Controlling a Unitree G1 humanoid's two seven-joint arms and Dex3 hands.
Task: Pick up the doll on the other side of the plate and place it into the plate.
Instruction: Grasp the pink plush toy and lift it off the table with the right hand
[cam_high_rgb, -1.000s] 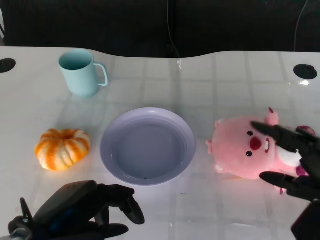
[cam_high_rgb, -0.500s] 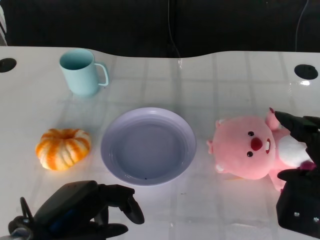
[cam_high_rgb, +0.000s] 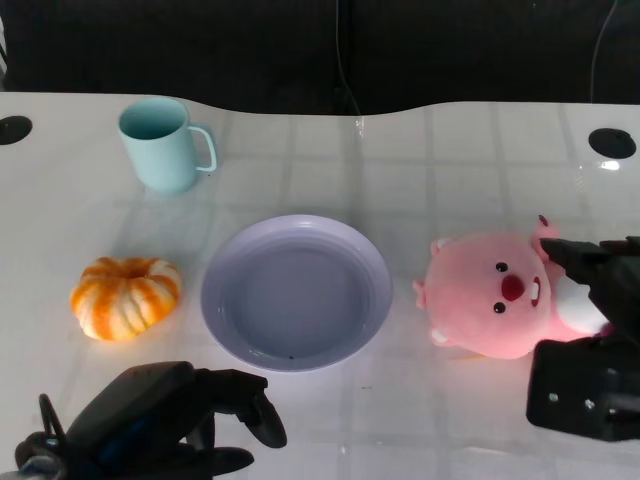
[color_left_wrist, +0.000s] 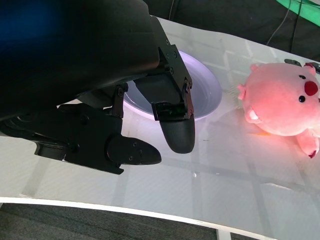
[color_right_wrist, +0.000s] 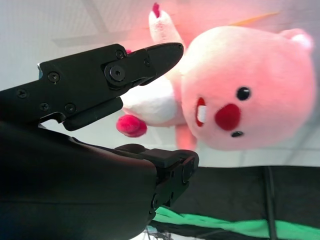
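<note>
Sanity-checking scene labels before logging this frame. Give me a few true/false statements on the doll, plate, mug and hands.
1. The pink doll lies inside the plate. False: it lies on the table right of the plate.
2. The plate holds nothing. True.
3. The right hand has lifted the doll. False: its fingers reach around the doll, which is on the table.
4. The left hand holds the toy pumpkin. False: it holds nothing.
5. The mug stands upright. True.

doll (cam_high_rgb: 500, 305): far side hidden by right hand (cam_high_rgb: 590, 350) | right hand: cut by frame edge
</note>
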